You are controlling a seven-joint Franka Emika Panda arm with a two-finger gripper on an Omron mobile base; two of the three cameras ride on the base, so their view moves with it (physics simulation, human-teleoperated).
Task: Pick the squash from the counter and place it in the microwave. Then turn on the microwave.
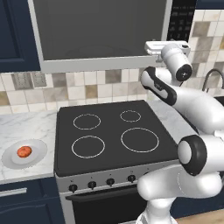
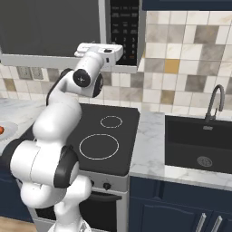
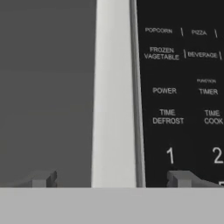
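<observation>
The squash [image 1: 24,152] is a small orange-red lump on a round white plate [image 1: 38,148], on the marble counter [image 1: 22,124] left of the stove. The microwave [image 1: 100,30] hangs above the stove with its dark glass door shut. My gripper [image 3: 111,179] is raised close in front of it, far above and to the right of the squash. It is open and holds nothing. One fingertip [image 3: 43,179] is before the door glass, the other before the black keypad [image 3: 179,87], with the light grey door frame [image 3: 113,87] between them. The white hand [image 2: 106,52] sits at the microwave's lower right corner.
The black stovetop [image 1: 113,131] with white rings lies under the arm, with oven knobs [image 1: 92,184] along its front. To the right are more marble counter [image 2: 152,149], a dark sink [image 2: 199,145] and a faucet [image 2: 217,102]. A navy upper cabinet [image 1: 13,35] borders the microwave's left.
</observation>
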